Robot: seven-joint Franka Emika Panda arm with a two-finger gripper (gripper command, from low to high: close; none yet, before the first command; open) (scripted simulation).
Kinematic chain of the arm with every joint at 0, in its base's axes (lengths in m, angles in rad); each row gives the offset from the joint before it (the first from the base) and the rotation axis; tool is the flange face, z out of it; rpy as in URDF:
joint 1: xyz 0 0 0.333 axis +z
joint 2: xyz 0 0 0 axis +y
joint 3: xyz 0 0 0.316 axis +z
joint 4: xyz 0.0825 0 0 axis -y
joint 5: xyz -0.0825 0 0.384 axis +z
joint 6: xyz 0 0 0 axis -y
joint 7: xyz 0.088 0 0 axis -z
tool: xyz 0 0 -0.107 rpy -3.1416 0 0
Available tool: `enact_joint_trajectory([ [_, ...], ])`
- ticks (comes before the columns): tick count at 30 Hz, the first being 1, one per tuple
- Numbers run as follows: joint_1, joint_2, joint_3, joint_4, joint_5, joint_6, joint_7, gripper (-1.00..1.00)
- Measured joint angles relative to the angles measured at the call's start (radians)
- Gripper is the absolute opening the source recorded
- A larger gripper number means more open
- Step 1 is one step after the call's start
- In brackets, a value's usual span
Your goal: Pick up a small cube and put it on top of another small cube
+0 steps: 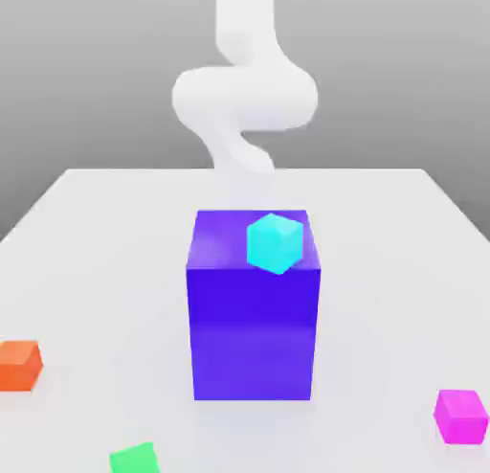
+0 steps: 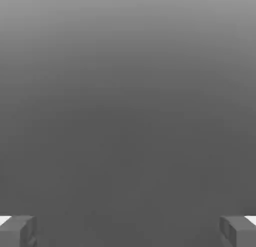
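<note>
1. Small cube [image 1: 460, 416]: a bright magenta-pink block lying flat on the white table [image 1: 105, 241], at the near right corner of the exterior view, with open tabletop on every visible side. It appears rigid and sharp-edged, with smooth, evenly shaded faces; judged by its size against the other blocks it is probably light.
2. Handling: a stiff cube of this kind should not deform under a pinch, but smooth faces may slip if the hold is off-centre. The sensible hold is across two opposite vertical faces, with the pads flat against them and centred at mid-height, so the block neither twists nor tips when lifted.
3. Neighbours: a green cube [image 1: 134, 459] sits at the near edge, left of centre, and an orange cube [image 1: 20, 364] lies at the near left; both are well apart from the magenta one.
4. Centre: a big purple-blue block [image 1: 254, 313] stands upright in the middle of the table, with a cyan cube [image 1: 275, 242] resting tilted toward the right of its top face. Which small cube is meant to receive the magenta one cannot be told.
5. Arm [image 1: 244, 98]: its white body rises at the far side, behind the tall block, well away from the magenta cube.
6. Gripper [image 2: 128, 231]: in the hand view the two grey fingertips [image 2: 17, 231] stand spread fully wide, with nothing between them.
</note>
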Motion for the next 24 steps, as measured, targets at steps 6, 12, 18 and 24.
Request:
enact_joint_trajectory([
  [6,0.149,0.225,-0.034,-0.010,0.061,0.071,-0.235,0.00],
  [12,0.263,0.444,-0.032,-0.019,0.116,0.140,-0.462,0.00],
  [18,0.350,0.660,0.010,-0.029,0.135,0.212,-0.662,0.00],
  [24,0.417,0.870,0.047,-0.041,0.071,0.289,-0.804,0.00],
])
